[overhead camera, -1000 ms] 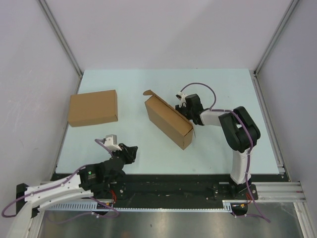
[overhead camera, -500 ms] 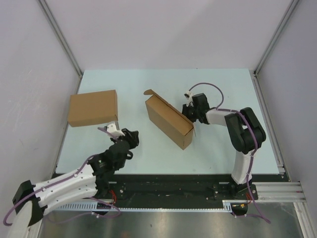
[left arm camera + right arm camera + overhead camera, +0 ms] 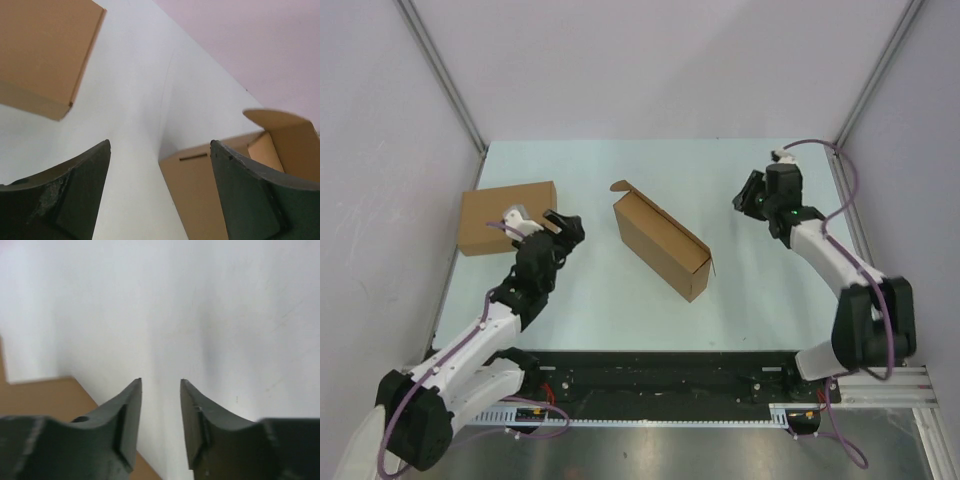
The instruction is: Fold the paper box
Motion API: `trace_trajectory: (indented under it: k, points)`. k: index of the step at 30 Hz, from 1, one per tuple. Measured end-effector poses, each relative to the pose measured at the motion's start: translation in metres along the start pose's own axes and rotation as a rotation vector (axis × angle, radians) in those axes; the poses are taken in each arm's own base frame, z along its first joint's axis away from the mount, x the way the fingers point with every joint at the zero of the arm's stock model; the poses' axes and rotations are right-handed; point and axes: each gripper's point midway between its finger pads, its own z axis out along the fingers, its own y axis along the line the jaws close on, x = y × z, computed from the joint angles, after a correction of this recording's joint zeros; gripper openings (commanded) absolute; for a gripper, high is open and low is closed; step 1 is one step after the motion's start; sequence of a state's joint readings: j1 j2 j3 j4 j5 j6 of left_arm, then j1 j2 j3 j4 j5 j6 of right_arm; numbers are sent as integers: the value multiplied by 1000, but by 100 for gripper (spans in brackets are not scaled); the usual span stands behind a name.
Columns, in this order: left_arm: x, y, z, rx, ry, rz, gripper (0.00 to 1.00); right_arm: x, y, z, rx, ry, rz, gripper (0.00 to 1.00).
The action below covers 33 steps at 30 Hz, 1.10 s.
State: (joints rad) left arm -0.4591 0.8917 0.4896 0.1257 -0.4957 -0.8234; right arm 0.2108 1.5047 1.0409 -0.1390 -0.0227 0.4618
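At centre table sits the brown die-cut cardboard paper box point(image 3: 660, 245), already box-shaped and lying diagonal, w/ one small rounded flap point(image 3: 620, 186) standing up at its far-left end. The black two-finger right gripper point(image 3: 748, 196) was against the box's right edge a sec ago. Now it's pulled off to the far right, well apart from the box, jaws partway apart w/ nothing btwn them. The left gripper point(image 3: 567, 227), same type, has come up from the near edge and hovers btwn the paper box and the plain brown closed cardboard box point(image 3: 508, 217) at left, jaws spread wide, empty. So nothing's holding the paper box atm. Right-side work not done yet, left arm lining up for the raised flap, which isn't the last bit to tuck: another flap still sticks out at the near-right end. Box is unsupported, so a push there could slide it on the pale table point(image 3: 620, 310).
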Motion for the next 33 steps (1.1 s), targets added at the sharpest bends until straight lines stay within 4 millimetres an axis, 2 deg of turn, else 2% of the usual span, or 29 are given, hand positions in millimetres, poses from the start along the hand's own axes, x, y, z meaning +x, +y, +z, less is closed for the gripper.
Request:
trace_trajectory:
  k: [2, 4, 6, 8, 9, 10, 12, 15, 18, 22, 27, 29, 33]
  points:
    - [-12, 5, 13, -10, -15, -21, 84, -32, 7, -33, 11, -119, 27, 45]
    - [-15, 11, 28, -32, -10, -26, 79, -53, 18, -67, 0, -212, 45, 41]
    - [-9, 16, 44, -50, 19, -18, 72, -57, 27, -89, -5, -247, 56, 30]
    - [4, 22, 63, -61, 73, -18, 69, -49, 31, -100, -3, -238, 60, 20]
    - [13, 26, 72, -67, 104, -18, 65, -40, 30, -103, -3, -225, 64, 17]
    - [22, 31, 80, -76, 139, -22, 64, -21, 26, -104, 4, -190, 69, 13]
    - [40, 41, 94, -90, 202, -30, 62, 13, 9, -103, 37, -125, 75, 11]
    - [57, 50, 107, -94, 272, -40, 61, 72, -25, -102, 117, -2, 91, 10]
    - [68, 50, 119, -68, 332, -66, 59, 113, -40, -106, 126, 68, 118, 13]
    - [82, 40, 134, 14, 389, -125, 57, 159, -21, -111, -14, 106, 169, 16]
    - [104, 23, 137, 133, 472, -214, 49, 202, 10, -101, -147, 187, 216, 15]
    - [111, 18, 137, 166, 499, -240, 48, 208, 19, -94, -169, 205, 236, 14]
    - [115, 5, 132, 227, 519, -258, 48, 208, 33, -81, -204, 202, 280, 13]
